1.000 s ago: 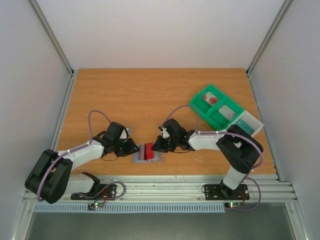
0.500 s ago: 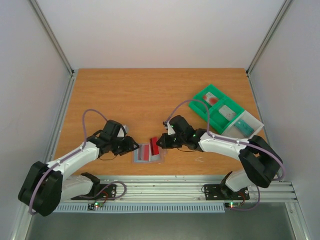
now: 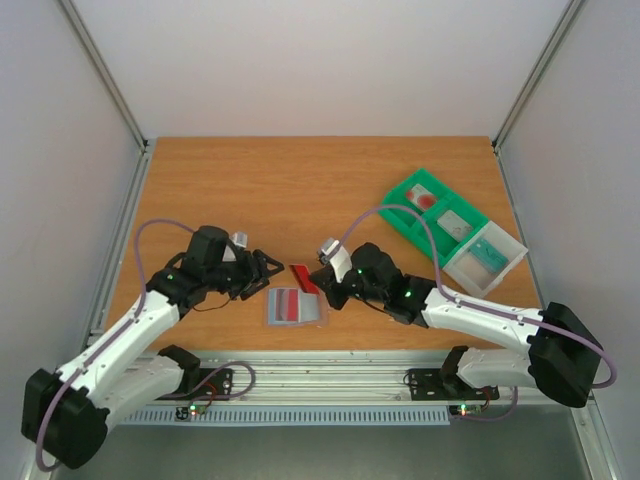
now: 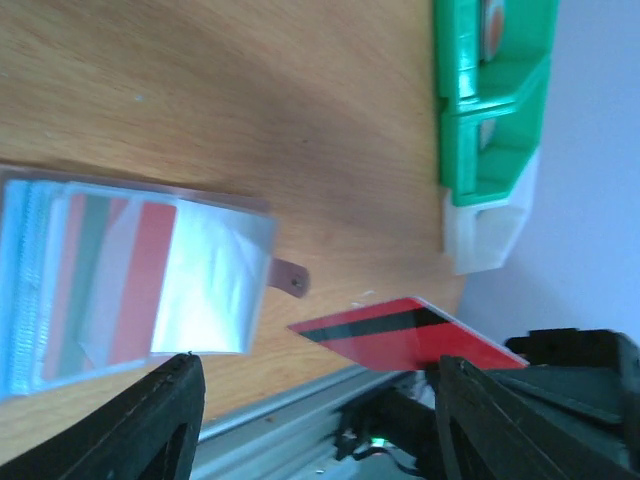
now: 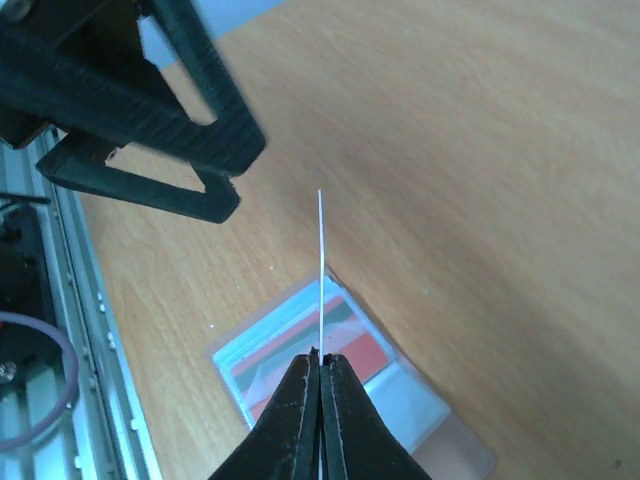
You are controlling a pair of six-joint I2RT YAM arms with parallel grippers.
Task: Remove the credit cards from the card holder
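**Red card free, more left in the holder**

Nearest me, the card holder [image 3: 296, 308] lies open and flat on the desk [image 3: 250, 180], close to its front edge and between the two arms. Through its clear pocket I see at least one more card [image 4: 120, 280], banded red and grey-green, so I judge the job only part done. Just beyond, my right end effector [image 5: 320, 358] is pinched tight on the red card [image 5: 320, 260], holding it by one edge, lifted clear of the pocket. My left end effector [image 3: 270, 272] hovers beside the holder with its fingers spread wide, gripping nothing. I judge it is placed there to take the red card from my right end effector. Far right, the green tray [image 3: 400, 192] sits well apart.
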